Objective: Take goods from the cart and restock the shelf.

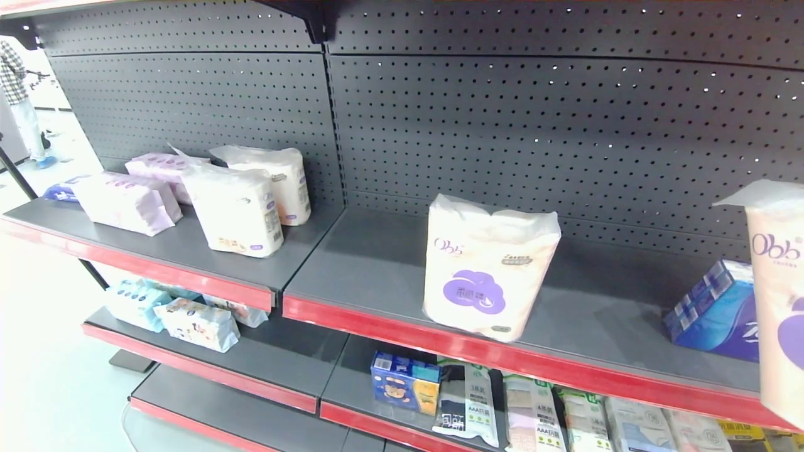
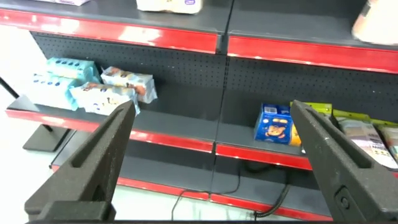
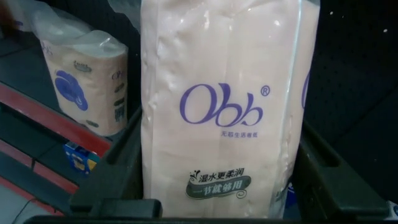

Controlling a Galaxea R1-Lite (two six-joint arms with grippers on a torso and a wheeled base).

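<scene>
Peach-wrapped tissue pack (image 3: 224,106) stands upright, clamped between the right gripper's (image 3: 221,180) fingers (image 3: 118,168), over the shelf's (image 1: 597,301) front edge, just right of a blue box (image 1: 716,314). A twin pack (image 1: 487,267) stands farther left. The left gripper (image 2: 211,106) is spread wide, holding nothing, facing the lower shelves (image 2: 155,140).

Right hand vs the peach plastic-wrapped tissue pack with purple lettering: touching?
Touching. In the right wrist view, the black fingers of the right hand sit flush against both sides of the peach plastic-wrapped tissue pack, with no gap showing.
</scene>
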